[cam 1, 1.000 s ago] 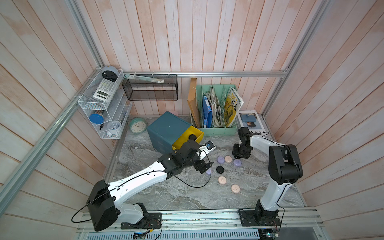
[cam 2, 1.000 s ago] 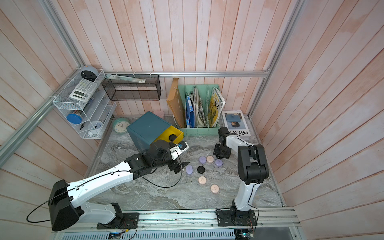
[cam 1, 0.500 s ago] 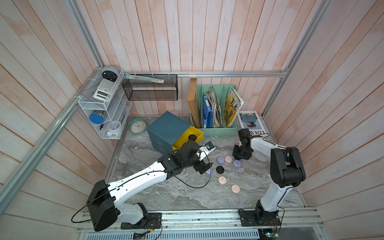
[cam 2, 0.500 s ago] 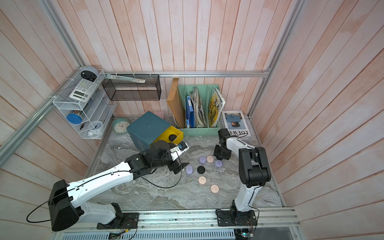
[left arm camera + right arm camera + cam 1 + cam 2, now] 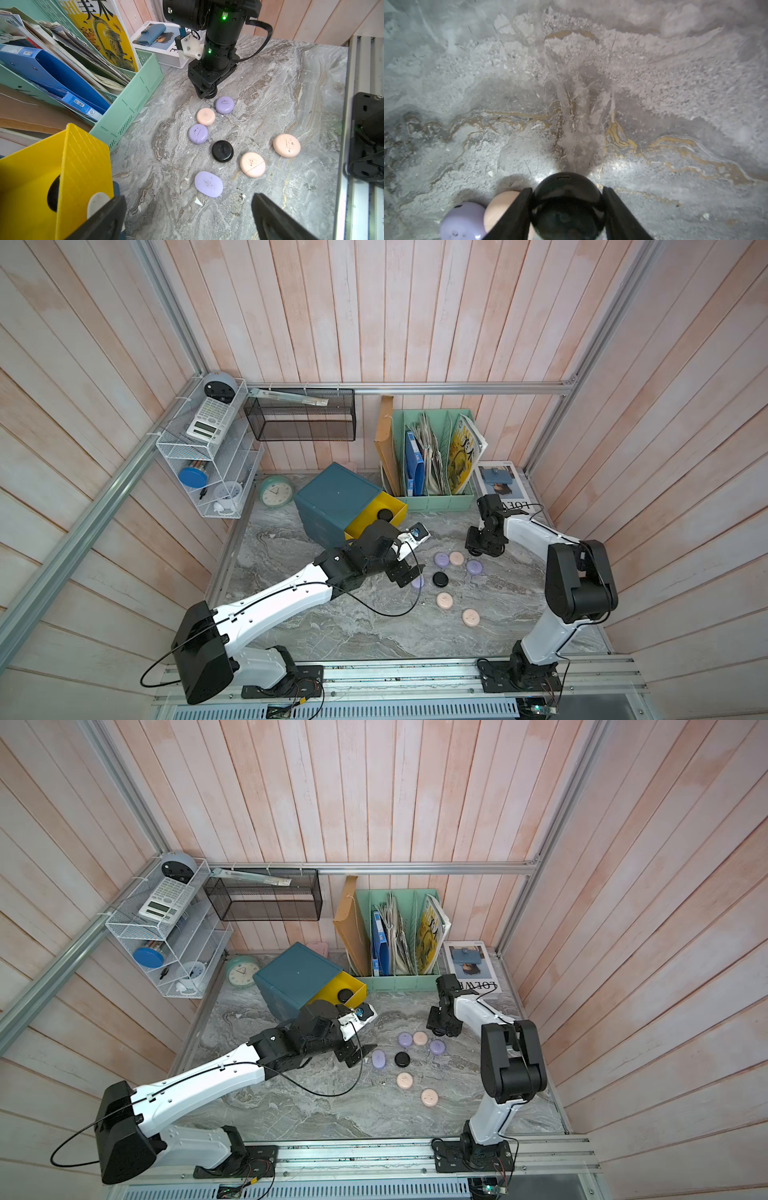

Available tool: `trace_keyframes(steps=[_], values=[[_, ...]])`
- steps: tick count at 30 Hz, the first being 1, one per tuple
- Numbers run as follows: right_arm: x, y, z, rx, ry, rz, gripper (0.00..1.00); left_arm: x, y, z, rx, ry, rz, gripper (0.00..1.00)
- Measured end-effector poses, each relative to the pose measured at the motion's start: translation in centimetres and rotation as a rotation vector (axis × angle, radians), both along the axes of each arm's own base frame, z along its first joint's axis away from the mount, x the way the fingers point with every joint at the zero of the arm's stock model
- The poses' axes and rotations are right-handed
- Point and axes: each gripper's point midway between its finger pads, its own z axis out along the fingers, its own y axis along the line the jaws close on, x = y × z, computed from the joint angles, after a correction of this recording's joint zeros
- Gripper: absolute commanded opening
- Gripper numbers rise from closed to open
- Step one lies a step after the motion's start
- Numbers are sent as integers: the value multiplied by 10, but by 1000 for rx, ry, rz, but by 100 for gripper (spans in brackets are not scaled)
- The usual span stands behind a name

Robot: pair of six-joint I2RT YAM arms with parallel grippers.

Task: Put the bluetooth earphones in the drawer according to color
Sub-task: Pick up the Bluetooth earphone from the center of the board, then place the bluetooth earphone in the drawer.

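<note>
**A:** Start at the rail. What lies out on the marble top (image 5: 332,630)?

**B:** Nearest is one pink case (image 5: 471,617), with a second pink case (image 5: 444,600) just behind it. Neither is sorted.

**A:** And behind those?

**B:** A black case (image 5: 440,579), with a lilac case (image 5: 378,1058) just beside it. The left gripper (image 5: 358,1052) hangs high above the marble, to one side of that lilac case. Its jaws are spread wide towards it and hold nothing.

**A:** Further back?

**B:** A short row of three. A lilac case (image 5: 441,559) and a pink case (image 5: 456,558) are touching or all but, and another lilac case (image 5: 473,567) sits near them. Just past the row, the right gripper (image 5: 567,189) is down by the marble, clamped on a second black case (image 5: 566,209). I cannot tell whether that case is clear of the surface.

**A:** And the chest?

**B:** The chest (image 5: 332,497) stands at the back with its yellow drawer (image 5: 395,506) pulled out. One black case (image 5: 384,514) lies inside. In both top views no other drawer juts out.

**A:** So the tally?

**B:** As I judge it, one of nine is put away. One is in hand, presumably bound for the yellow drawer beside its mate. One black, three lilac and three pink are left on the marble. The lilac and pink cases will each need a drawer of their own, and those drawers must be opened first, so most of the job lies ahead.
</note>
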Motion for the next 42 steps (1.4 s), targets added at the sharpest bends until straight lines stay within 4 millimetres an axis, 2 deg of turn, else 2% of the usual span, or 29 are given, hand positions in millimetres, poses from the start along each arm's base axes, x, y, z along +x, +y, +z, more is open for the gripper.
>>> trace_keyframes(steps=[3,6,11,14,19,28,32,37,42], values=[[1,4,8,0,-23,22,0,5,9,5,-5,-7,20,100],[1,14,24,3,-69,64,0,17,25,19,-33,-25,69,100],[0,38,58,13,-164,155,0,32,52,44,-83,-70,141,100],[5,54,81,23,-214,212,0,39,63,52,-103,-84,171,100],[15,80,122,34,-301,297,0,55,83,57,-123,-84,233,100],[15,122,186,94,-461,425,0,73,109,62,-146,-88,306,100],[6,144,203,152,-507,488,0,75,113,62,-145,-90,319,100],[0,164,216,205,-532,540,0,78,117,63,-130,-106,329,100],[-13,198,234,248,-564,645,0,83,129,67,-129,-122,368,100]])
